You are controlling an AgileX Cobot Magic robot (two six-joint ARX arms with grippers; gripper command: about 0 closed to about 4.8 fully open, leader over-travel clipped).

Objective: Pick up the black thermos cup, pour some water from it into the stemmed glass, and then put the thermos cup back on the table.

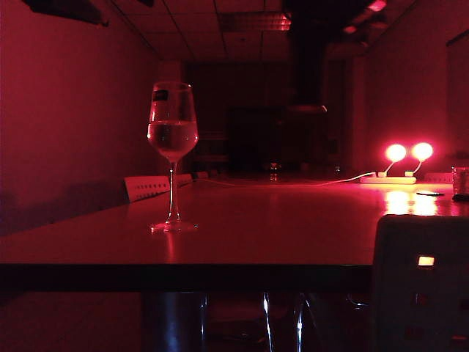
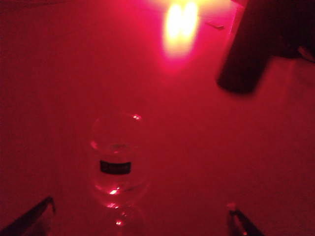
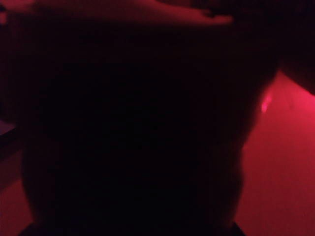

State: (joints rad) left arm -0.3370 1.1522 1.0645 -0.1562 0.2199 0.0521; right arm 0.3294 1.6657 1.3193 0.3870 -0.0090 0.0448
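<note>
Right gripper: out of sight in its own wrist view, which a dark mass fills almost edge to edge, taken to be the black thermos cup (image 3: 138,137) right up against the lens. The jaws clasp it. Left wrist view shows a dark cylinder off beyond the glass, toward the table's far side where two lamps (image 1: 408,152) glare. It is probably the same cup, held above the table (image 1: 293,235). Exterior view shows the cup only faintly. Left gripper (image 2: 139,210): fingers spread wide, holding nothing, hovering above the stemmed glass (image 1: 173,147). The glass stands upright near the table's front edge, toward its left end, bowl roughly half full. Judgement: pouring looks done, and returning the cup is the step in hand. To do it well, bring the cup upright before lowering so nothing dribbles. Choose bare table well apart from the glass. Descend straight, let the base sit flat, then part the jaws and lift clear without nudging the overhanging lid. The left arm is best held quiet, since a brush against that thin stem would topple the glass.
</note>
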